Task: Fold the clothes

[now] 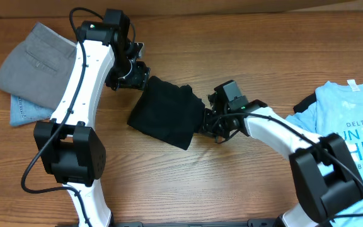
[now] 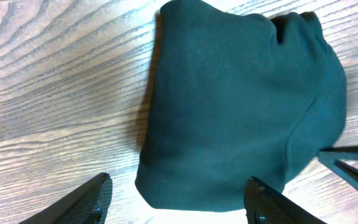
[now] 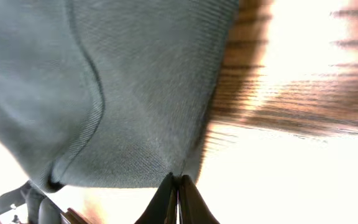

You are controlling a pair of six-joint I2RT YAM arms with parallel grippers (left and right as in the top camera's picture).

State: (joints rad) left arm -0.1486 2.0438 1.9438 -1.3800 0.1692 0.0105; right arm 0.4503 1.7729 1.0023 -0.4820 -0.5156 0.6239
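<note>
The black T-shirt [image 1: 166, 112] lies folded into a compact bundle in the middle of the wooden table. It fills the left wrist view [image 2: 229, 106] and looks grey in the right wrist view [image 3: 123, 81]. My left gripper [image 1: 136, 70] is open just off the bundle's upper-left edge, its fingertips [image 2: 179, 183] apart and holding nothing. My right gripper [image 1: 207, 120] is at the bundle's right edge, its fingers [image 3: 180, 179] pressed together with the tips on the cloth's hem. The logo and sleeve text are hidden.
Folded grey trousers [image 1: 36, 63] lie at the far left on top of folded blue jeans [image 1: 23, 112]. A light blue printed T-shirt [image 1: 351, 120] lies spread at the right edge. Bare table [image 1: 188, 183] shows in front of the bundle.
</note>
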